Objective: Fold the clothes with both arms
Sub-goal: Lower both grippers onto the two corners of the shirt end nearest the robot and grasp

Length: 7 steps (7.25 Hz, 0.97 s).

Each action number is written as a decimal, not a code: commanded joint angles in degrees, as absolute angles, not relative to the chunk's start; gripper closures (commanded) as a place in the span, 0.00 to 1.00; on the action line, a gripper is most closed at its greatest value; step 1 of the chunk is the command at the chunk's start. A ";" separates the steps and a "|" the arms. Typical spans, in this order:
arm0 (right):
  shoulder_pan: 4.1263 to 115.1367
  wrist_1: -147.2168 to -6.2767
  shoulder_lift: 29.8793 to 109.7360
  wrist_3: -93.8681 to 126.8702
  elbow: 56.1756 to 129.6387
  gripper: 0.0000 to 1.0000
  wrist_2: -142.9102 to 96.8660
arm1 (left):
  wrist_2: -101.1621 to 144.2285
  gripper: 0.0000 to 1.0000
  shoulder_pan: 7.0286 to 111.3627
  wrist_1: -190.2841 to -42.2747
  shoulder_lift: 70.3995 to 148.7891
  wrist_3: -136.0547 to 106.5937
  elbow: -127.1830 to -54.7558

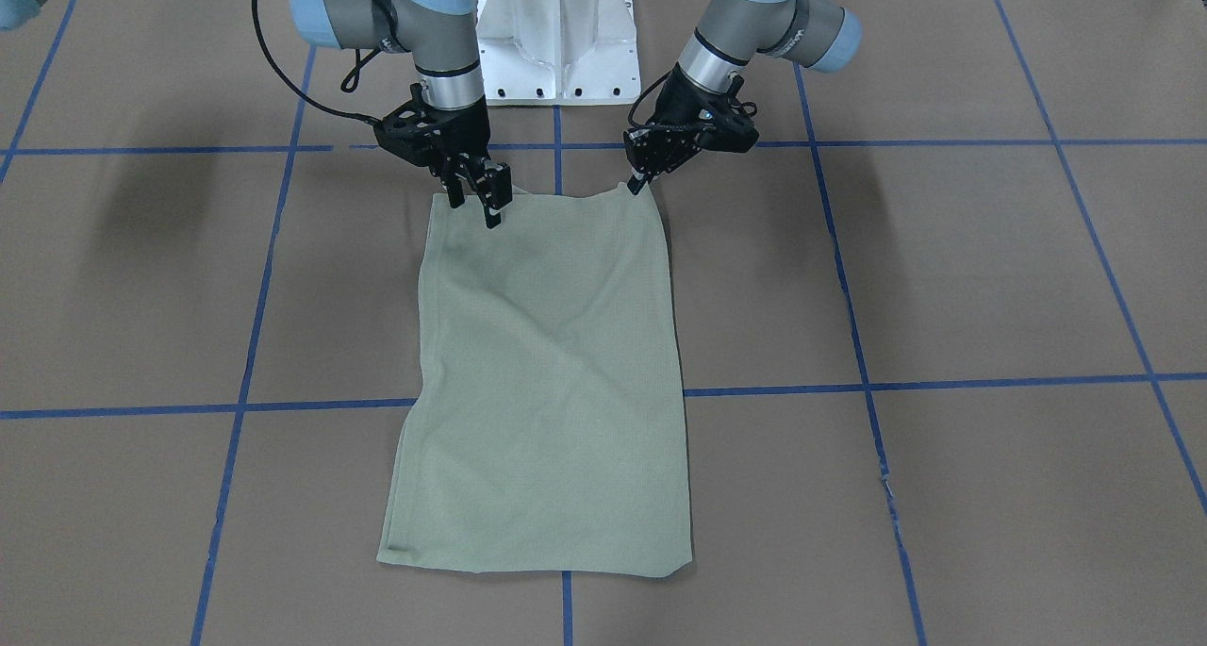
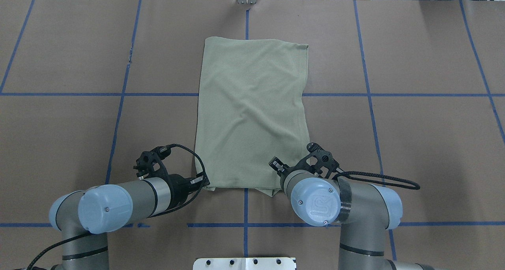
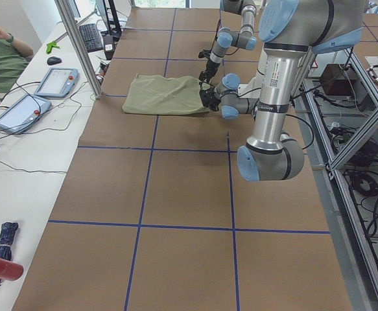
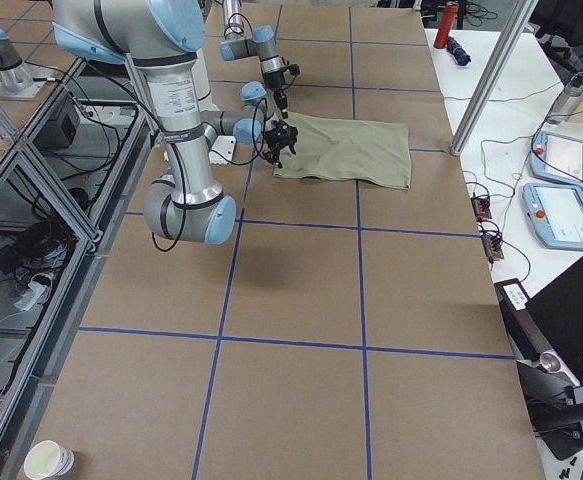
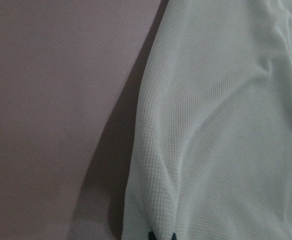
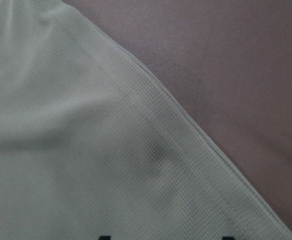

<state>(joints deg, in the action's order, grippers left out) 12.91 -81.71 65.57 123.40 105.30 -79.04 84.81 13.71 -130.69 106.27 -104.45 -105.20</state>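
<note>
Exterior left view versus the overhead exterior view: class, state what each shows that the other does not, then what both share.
Only exterior left: a person at a white side table with two tablets. Only overhead: the black cable loop beside the right arm. Both: the green shirt on the blue-taped brown table, with both arms at its robot-side edge.

The sage shirt point(image 2: 252, 112) lies folded lengthwise on the table point(image 2: 414, 144).
</note>
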 commanded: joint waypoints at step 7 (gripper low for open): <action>12.39 -81.65 64.51 123.84 104.94 0.45 -78.40 | 84.81 1.00 13.71 -130.69 106.26 -104.41 -105.29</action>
